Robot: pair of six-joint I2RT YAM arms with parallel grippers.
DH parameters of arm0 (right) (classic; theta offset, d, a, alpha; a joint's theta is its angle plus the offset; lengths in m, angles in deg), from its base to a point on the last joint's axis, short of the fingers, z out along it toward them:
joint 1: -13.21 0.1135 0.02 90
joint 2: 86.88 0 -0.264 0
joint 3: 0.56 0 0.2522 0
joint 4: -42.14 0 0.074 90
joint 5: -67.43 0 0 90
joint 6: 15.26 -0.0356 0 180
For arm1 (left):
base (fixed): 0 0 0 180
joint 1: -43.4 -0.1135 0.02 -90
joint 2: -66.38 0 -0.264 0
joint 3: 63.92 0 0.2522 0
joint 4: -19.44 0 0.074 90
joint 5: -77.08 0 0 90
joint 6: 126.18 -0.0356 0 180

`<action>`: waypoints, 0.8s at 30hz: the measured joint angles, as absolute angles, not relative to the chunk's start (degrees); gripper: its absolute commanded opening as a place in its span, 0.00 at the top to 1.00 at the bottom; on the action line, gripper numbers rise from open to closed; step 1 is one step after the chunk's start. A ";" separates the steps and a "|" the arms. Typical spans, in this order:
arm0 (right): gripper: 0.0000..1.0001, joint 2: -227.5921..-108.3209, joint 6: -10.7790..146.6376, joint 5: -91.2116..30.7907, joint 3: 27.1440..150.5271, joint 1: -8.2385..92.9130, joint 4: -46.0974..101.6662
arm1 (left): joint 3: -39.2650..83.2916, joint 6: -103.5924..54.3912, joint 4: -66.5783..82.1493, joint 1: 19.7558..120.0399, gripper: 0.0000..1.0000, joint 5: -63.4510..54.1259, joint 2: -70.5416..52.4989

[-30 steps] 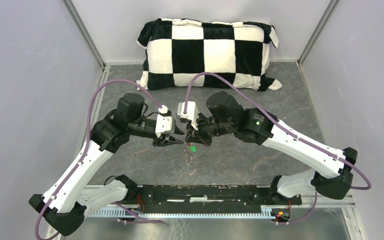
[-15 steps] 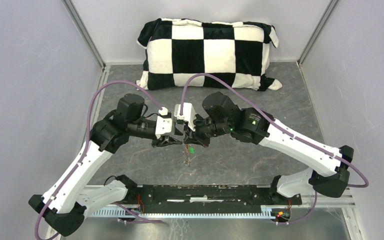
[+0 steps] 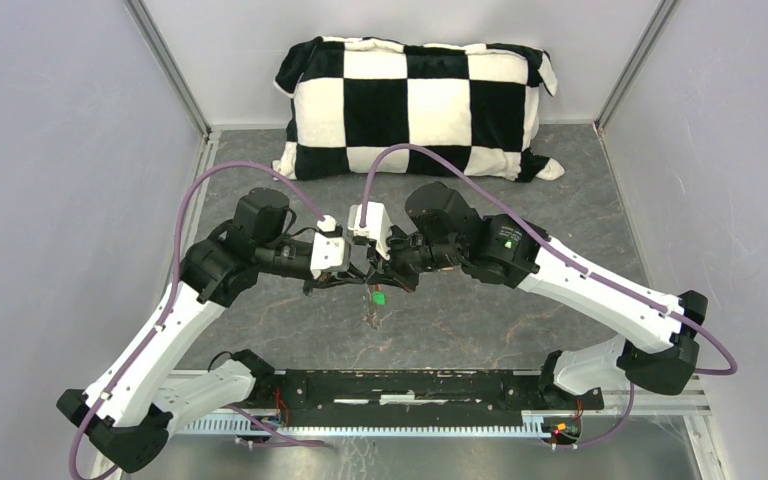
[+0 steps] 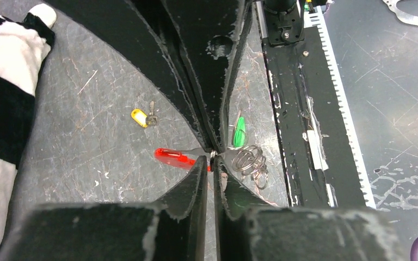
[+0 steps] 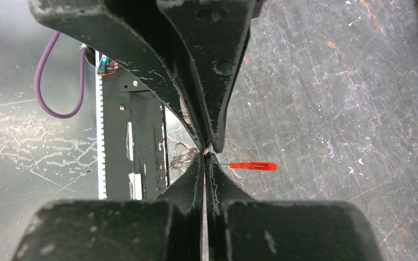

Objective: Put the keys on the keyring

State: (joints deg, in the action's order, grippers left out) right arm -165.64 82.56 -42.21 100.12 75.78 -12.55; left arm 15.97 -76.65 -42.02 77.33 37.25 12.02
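Above the table's middle my two grippers meet tip to tip. My left gripper (image 4: 212, 161) is shut on a thin silver bit of the keyring (image 4: 249, 159), right against the tips of my right gripper (image 5: 204, 159), which is shut on the same ring. The red tag (image 4: 174, 157) sticks out to one side. On the other side hang coiled silver rings and the green-headed key (image 4: 240, 132). In the top view the green key (image 3: 380, 297) dangles just below the grippers. The yellow-headed key (image 4: 140, 117) lies loose on the grey table.
A black-and-white checkered pillow (image 3: 415, 105) lies against the back wall. A black rail (image 3: 430, 385) runs along the near edge between the arm bases. Grey walls close in both sides.
My left gripper's jaws have closed onto the ring. The right arm shifted slightly left a second ago, carrying the keyring and green key with it.
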 measured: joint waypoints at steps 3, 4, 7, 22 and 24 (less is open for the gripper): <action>1.00 -165.64 82.23 -42.25 100.12 75.69 -12.18 | 15.97 -76.78 -42.22 77.33 0.98 37.75 12.02; 0.98 -165.64 82.03 -42.27 100.09 75.69 -12.07 | 15.97 -76.85 -42.26 77.33 0.98 38.01 12.02; 0.82 -165.35 80.72 -42.23 99.35 75.67 -11.10 | 15.75 -76.85 -42.26 77.22 0.98 38.43 12.10; 0.42 -143.02 62.58 -42.19 76.55 64.91 15.78 | 3.75 -52.78 -11.99 77.27 0.98 38.14 23.58; 0.42 -141.53 59.83 -43.24 73.84 64.45 19.21 | 3.32 -49.74 -7.05 77.27 0.98 38.19 23.60</action>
